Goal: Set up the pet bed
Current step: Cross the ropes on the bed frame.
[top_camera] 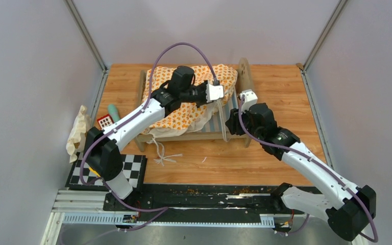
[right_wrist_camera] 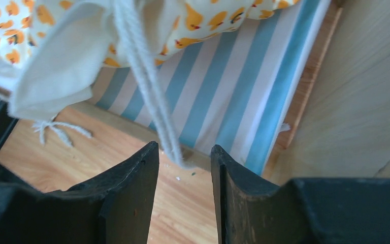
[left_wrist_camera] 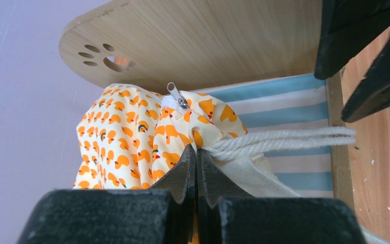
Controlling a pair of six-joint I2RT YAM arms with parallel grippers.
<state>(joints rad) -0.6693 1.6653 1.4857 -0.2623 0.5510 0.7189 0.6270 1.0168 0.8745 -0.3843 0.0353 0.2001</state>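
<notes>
The small light-wood pet bed with paw-print end boards and a blue-white striped base (top_camera: 204,136) is standing mid-table, rigid and probably light (best gripped by a rail). The left gripper (left_wrist_camera: 197,152) is clenching a corner of the floppy orange duck-print cushion (left_wrist_camera: 127,137). The right gripper (right_wrist_camera: 185,152) is part open just short of the dangling white tie cord (right_wrist_camera: 147,86).

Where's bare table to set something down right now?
Widest bare wood: right of the pet bed, between its end board and the right wall. Also the front strip between bed and rail, right of the loose ties. Crowded: the left edge, with crumpled cloth, teal item, red-white card and checkerboard.
</notes>
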